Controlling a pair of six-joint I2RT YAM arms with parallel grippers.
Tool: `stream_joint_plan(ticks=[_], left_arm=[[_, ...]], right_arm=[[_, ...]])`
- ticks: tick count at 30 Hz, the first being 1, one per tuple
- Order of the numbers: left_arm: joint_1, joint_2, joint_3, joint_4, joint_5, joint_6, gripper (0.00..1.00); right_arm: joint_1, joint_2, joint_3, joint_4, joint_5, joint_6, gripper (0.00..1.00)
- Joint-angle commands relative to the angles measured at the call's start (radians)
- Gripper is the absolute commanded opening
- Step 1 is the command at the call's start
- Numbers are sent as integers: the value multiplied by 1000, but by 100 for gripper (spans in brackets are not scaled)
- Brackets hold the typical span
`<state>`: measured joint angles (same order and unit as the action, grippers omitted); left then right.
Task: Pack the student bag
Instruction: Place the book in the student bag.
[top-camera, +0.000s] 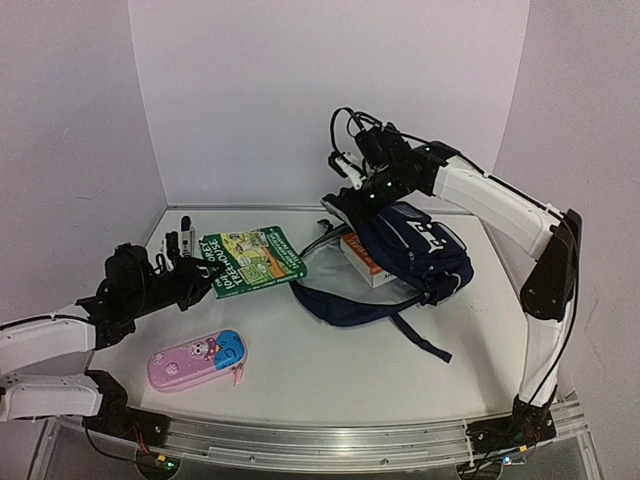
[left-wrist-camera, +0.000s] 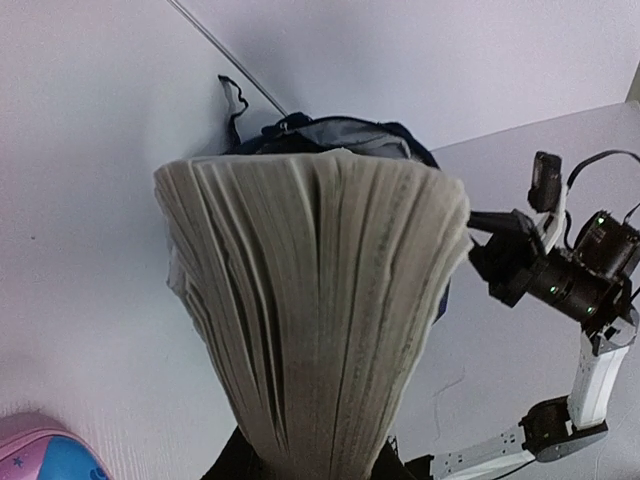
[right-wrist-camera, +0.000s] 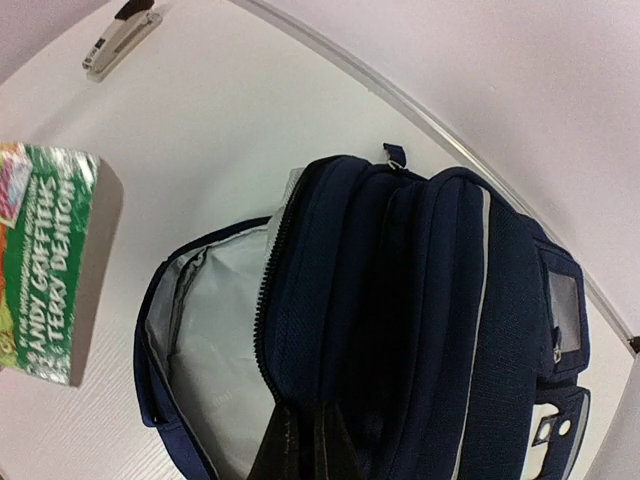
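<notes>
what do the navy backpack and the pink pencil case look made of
Large navy-blue backpack: matte woven fabric, judging by its visible weave; its pale grey lining looks like smooth synthetic cloth. Small pink-and-blue pencil case: likely glossy plastic or a coated shell, from its sheen and rounded shape.

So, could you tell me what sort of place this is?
Probably a lab robot booth: white table boxed in by plain walls, left arm and right arm bolted to an aluminium rail, school props like the student bag and green book.

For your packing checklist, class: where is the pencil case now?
Top view: the pink-and-blue pencil case lies front-left on the table, just in front of the green book.
</notes>
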<state>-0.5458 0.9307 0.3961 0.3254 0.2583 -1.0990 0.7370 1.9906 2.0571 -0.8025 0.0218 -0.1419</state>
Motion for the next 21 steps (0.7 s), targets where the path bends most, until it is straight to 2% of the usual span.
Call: stream_joint_plan(ticks=[1, 8, 14, 21], left_arm=[[-45, 122, 86, 299, 97, 6, 0], [-126, 422, 256, 471, 122, 22, 0], [-150, 633, 400, 592, 122, -19, 0], [-165, 892, 595, 620, 76, -106, 0]], right_arm=[[4, -79, 78, 59, -69, 9, 0], [3, -78, 102, 58, -118, 14, 0], [2, -87, 90, 56, -143, 17, 0], [2, -98, 91, 56, -159, 23, 0]])
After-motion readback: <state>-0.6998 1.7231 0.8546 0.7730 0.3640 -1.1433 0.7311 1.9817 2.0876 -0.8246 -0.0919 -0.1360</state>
